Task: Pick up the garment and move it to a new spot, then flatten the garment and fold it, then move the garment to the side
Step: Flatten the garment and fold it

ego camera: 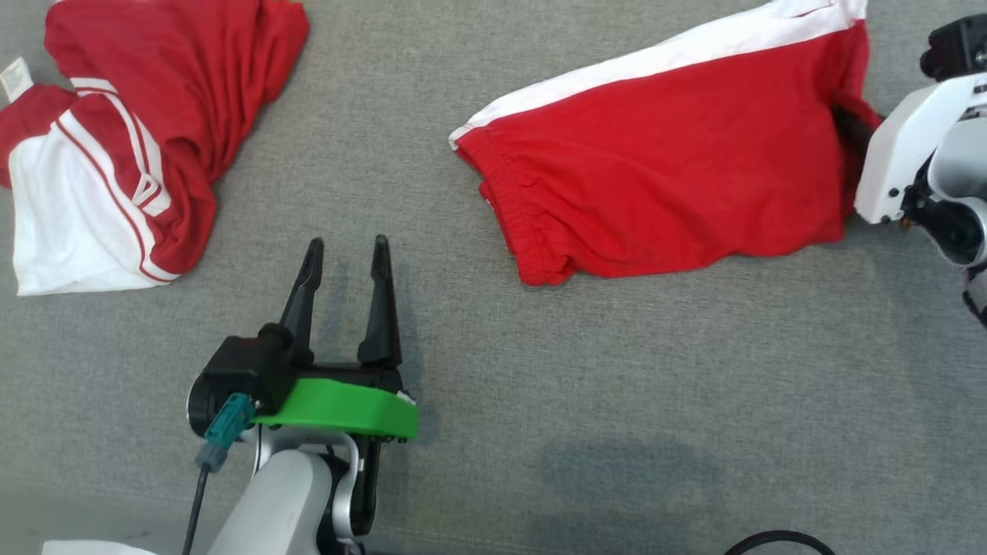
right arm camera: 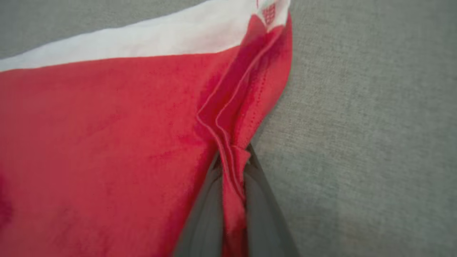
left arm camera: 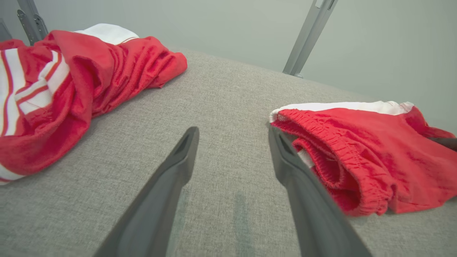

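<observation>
The garment (ego camera: 663, 169), red shorts with a white side stripe, lies fairly flat on the grey cloth surface at the upper right, elastic waistband toward the middle. My right gripper (ego camera: 848, 131) comes in from the right edge and is shut on the shorts' right-hand hem. In the right wrist view the hem (right arm camera: 232, 157) is bunched into a pleat between the two dark fingers (right arm camera: 260, 200). My left gripper (ego camera: 347, 247) stands open at the lower left with nothing between its fingers. In the left wrist view the left gripper (left arm camera: 232, 134) is just left of the waistband (left arm camera: 321, 150), not touching it.
A second red and white garment (ego camera: 131, 131) lies crumpled at the upper left and also appears in the left wrist view (left arm camera: 71, 89). Metal struts (left arm camera: 307, 35) stand beyond the far edge. A black cable (ego camera: 779, 539) loops at the bottom right. Grey surface (ego camera: 540, 385) spreads between the arms.
</observation>
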Motion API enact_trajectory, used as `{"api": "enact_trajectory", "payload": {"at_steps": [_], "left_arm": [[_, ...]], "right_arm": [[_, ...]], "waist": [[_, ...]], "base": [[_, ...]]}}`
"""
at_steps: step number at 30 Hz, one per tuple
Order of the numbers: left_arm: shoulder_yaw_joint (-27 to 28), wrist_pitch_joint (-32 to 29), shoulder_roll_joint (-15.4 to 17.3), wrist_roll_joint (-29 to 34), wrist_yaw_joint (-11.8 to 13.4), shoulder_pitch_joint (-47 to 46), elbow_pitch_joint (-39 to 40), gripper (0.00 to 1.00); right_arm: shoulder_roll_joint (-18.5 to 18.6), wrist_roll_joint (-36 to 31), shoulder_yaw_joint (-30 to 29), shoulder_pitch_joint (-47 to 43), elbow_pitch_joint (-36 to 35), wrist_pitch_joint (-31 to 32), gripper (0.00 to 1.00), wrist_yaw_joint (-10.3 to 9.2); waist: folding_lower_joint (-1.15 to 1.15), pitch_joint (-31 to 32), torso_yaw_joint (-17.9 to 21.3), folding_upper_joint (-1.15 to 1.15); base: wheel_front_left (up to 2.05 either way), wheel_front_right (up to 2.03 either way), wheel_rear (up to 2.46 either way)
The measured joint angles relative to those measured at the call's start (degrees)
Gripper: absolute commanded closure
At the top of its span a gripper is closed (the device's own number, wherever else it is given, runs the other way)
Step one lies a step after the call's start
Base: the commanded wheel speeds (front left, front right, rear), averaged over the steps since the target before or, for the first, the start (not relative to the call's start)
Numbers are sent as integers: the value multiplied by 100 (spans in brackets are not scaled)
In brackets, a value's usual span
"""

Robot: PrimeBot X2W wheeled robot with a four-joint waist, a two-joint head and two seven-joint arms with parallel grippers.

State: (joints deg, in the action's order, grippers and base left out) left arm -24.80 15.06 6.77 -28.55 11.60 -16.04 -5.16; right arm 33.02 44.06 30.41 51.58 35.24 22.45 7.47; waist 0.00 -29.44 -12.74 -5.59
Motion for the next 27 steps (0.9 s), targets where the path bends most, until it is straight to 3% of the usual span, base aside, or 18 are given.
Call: {"api": "enact_trajectory", "payload": {"at_steps": [11,18,27], "left_arm": [[643,0,196,114,-255,826,-207,0],[792,0,286,146,-560,1370,-181,0],[686,1,212,410,-992,1751,-372,0]], "right_arm": [[-356,1218,-330,-909,-308,-236,100,3],[-98,1566,-921,-1619,164,-302,100,3],[345,1324,-1829,-1803,1330,-960,100,2]], "waist": [[0,546,634,1],[0,961,1185,0],[0,1460,1539,0]], "base": [[0,0,0],[0,0,0],[0,0,0]]}}
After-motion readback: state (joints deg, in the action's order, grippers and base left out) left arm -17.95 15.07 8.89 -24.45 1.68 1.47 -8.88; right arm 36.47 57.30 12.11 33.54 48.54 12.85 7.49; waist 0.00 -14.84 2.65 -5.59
